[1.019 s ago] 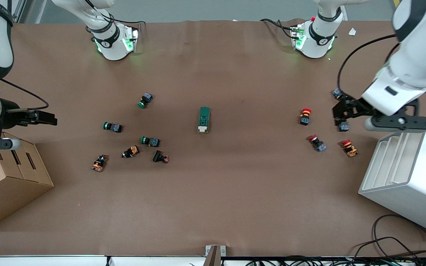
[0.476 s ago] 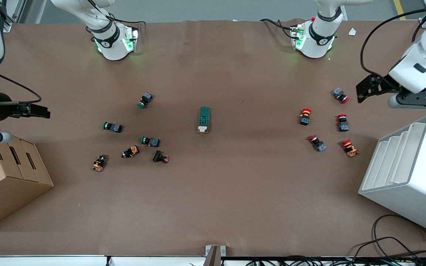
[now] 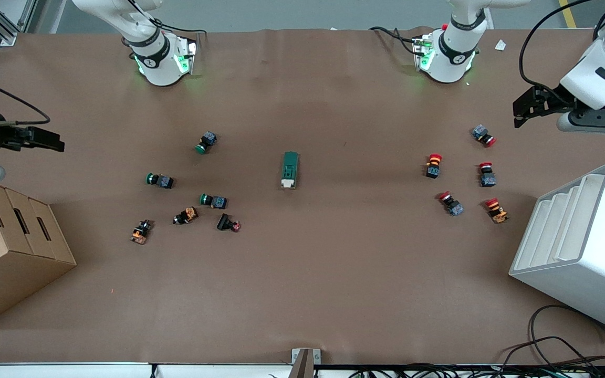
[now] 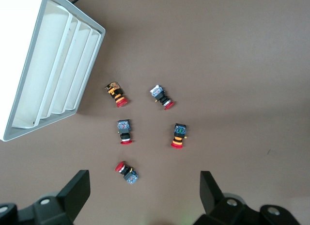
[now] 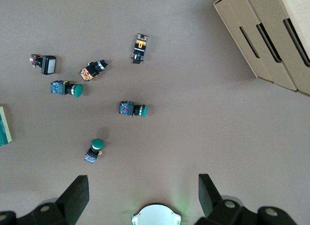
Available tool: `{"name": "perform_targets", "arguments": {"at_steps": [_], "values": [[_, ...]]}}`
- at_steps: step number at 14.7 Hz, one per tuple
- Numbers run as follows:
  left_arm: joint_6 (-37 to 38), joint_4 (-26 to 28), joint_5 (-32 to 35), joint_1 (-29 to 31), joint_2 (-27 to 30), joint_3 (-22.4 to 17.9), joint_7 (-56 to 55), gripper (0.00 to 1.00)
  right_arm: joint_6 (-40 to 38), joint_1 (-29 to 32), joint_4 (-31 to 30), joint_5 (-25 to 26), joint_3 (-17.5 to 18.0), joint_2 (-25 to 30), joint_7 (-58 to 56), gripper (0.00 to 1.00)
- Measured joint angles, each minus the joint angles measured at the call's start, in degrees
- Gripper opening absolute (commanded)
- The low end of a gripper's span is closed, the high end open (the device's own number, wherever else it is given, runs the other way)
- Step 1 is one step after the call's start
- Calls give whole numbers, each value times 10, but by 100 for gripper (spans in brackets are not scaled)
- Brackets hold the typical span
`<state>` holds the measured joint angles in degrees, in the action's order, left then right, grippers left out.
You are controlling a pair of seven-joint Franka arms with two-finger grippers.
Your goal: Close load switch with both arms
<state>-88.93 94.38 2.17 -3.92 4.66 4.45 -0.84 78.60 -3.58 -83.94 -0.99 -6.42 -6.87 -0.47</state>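
Observation:
The load switch (image 3: 290, 169), a dark green block with a cream lever end, lies alone at the table's middle, the cream end nearer the front camera. Its edge shows in the right wrist view (image 5: 4, 125). My left gripper (image 3: 520, 113) hangs open and empty in the air at the left arm's end of the table, over bare table near the red push-buttons (image 4: 127, 172); its fingers (image 4: 77, 191) stand wide apart. My right gripper (image 3: 50, 142) hangs open and empty at the right arm's end, and in its wrist view (image 5: 143, 193) it is over bare table by its base.
Several red push-buttons (image 3: 434, 164) lie toward the left arm's end, beside a white slotted rack (image 3: 581, 247). Several green and orange push-buttons (image 3: 213, 200) lie toward the right arm's end, beside a cardboard box (image 3: 8, 247). Cables run along the table's front edge.
Both grippers drew away from the table's middle toward their own ends. The left gripper left the red push-buttons and moved toward its base. The load switch has not moved.

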Motion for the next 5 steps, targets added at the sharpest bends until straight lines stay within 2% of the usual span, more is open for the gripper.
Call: {"name": "perform_targets", "arguments": {"at_steps": [5], "values": [[1,-17,-7,0,3,-1,1,100,16,0,-49,0,-11,62,-1,100]]}}
